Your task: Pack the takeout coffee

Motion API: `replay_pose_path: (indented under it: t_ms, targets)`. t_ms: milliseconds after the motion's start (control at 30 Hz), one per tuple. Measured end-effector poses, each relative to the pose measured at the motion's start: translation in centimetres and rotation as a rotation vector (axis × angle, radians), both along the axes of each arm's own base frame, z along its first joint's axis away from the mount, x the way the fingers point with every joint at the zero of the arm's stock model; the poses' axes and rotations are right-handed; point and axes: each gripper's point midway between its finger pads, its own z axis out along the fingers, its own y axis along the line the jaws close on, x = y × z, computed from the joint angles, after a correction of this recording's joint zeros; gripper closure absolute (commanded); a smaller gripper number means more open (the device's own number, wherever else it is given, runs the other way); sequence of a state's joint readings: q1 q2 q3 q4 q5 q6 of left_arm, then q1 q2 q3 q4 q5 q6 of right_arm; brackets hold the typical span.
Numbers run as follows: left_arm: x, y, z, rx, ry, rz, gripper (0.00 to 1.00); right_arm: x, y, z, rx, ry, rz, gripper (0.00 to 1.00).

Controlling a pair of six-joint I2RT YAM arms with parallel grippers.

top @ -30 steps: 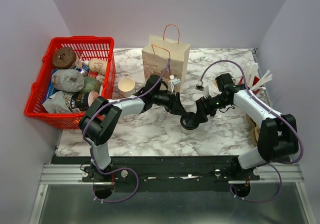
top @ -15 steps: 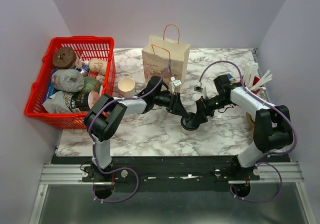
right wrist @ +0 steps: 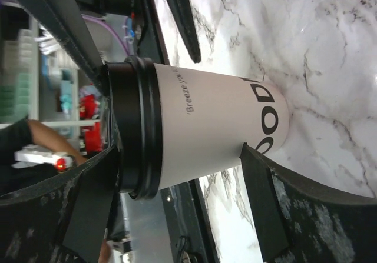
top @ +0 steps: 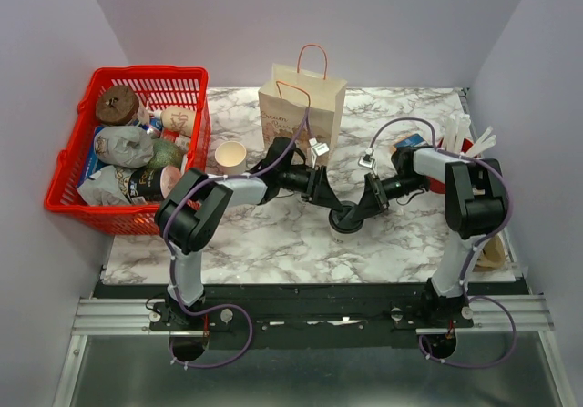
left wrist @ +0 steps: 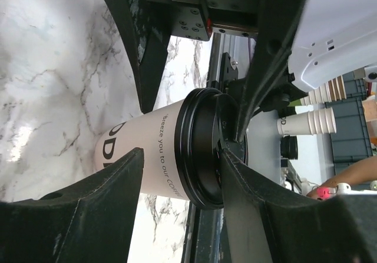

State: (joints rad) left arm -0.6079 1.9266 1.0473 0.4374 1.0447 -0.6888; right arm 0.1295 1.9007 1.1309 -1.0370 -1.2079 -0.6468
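– Noting position first: the takeout coffee point(top: 346, 218) stands upright on the worktop point(top: 264, 243) between the two arms, black lid point(left wrist: 200, 151) uppermost and long axis vertical.
– And the jaws?
– Left jaws are parted and grasp nothing, with the cup just beyond their fingertips point(left wrist: 126, 172). Right jaws are likewise parted and empty, with the cup just beyond their fingertips point(right wrist: 259, 163). Whether any tip touches the cup cannot be told.
– The governing relation?
– In both wrist views the gap between the fingers runs along the cup's height, base to lid, not across its wall. In my judgement a wrist must roll before a side grasp. Both are about equally near. The paper bag point(top: 301, 106) stands behind, nearer the left jaws, which favours them.
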Motion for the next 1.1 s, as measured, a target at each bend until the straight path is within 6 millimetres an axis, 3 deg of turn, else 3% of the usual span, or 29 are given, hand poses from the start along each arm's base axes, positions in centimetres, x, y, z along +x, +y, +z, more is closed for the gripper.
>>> replay_pose_path:
  t_ms: [367,767,1100]
  targets:
    - [1.2,0.0,0.0,0.022,-0.019,0.004,0.41,1.1,-0.1,-0.3,0.073,0.153,-0.045,0.15]
    - [-0.2,0.4,-0.6,0.010,0.032,-0.020,0.39,0.4,-0.3,-0.3,0.019,0.083,-0.059,0.17]
    - [-0.2,0.6,-0.7,-0.052,0.018,-0.003,0.37,1.0,-0.2,-0.4,-0.017,0.117,-0.099,0.18]
